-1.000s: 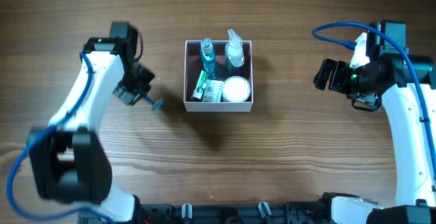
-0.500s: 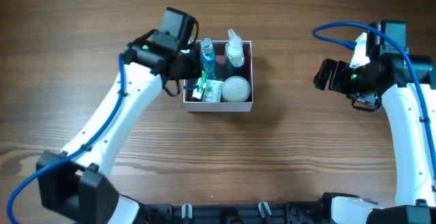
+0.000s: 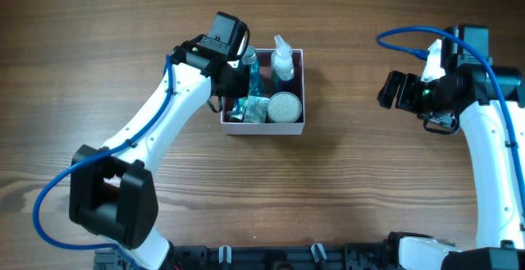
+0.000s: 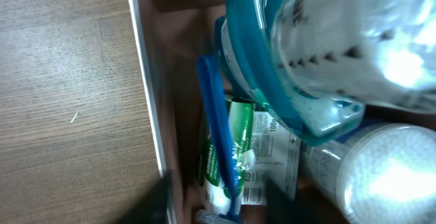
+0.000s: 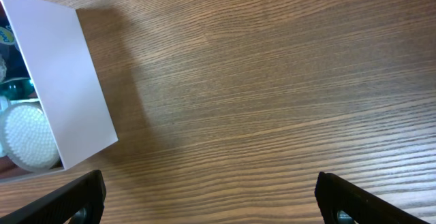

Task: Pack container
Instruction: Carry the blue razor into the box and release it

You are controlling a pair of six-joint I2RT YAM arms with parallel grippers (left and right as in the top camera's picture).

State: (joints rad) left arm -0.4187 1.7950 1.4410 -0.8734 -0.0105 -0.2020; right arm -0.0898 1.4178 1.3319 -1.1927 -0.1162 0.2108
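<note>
Since a second ago the left gripper [image 3: 238, 85] has swung in over the container's [image 3: 262, 127] left side; its claw is partly open. The container sits open side up on the table [image 3: 369, 188], nearly square, with no clear long axis. A blue handle [image 4: 214, 122] lies inside, parallel to its left wall. Well right of the container, the right gripper [image 3: 385, 91] gapes wide.

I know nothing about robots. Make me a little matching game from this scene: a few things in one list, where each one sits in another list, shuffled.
Things:
1. round white-lidded jar
2. clear spray bottle
3. blue-handled tool
4. right gripper

Places:
A. over bare table, apart from the container
B. container's far right corner
C. container's near right corner
D. lying on the green packet, by the container's left wall

Pairs: 1-C, 2-B, 3-D, 4-A
</note>
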